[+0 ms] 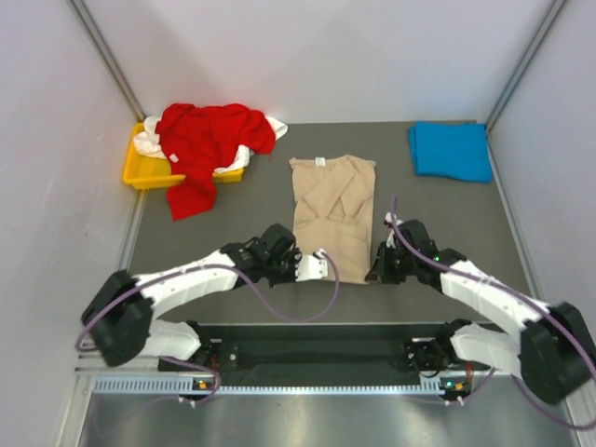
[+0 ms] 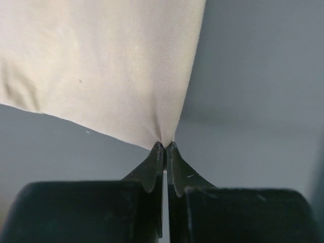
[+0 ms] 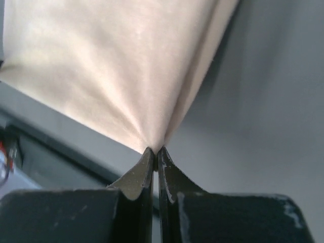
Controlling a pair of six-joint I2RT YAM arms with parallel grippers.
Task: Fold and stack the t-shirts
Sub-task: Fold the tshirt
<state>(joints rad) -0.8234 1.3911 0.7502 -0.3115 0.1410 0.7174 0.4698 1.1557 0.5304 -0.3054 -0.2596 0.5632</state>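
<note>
A beige t-shirt (image 1: 332, 209) lies in the middle of the table, sleeves folded in, collar at the far end. My left gripper (image 1: 317, 267) is shut on its near left corner (image 2: 152, 121). My right gripper (image 1: 374, 270) is shut on its near right corner (image 3: 152, 116). The cloth pulls taut to each pair of fingertips. A folded bright blue t-shirt (image 1: 451, 150) lies at the far right. A large red t-shirt (image 1: 207, 144) is heaped over a white t-shirt (image 1: 147, 142) at the far left.
A yellow tray (image 1: 140, 173) holds the red and white shirts at the far left corner; the red one hangs over its edge onto the grey table (image 1: 233, 223). Grey walls close in the sides and back.
</note>
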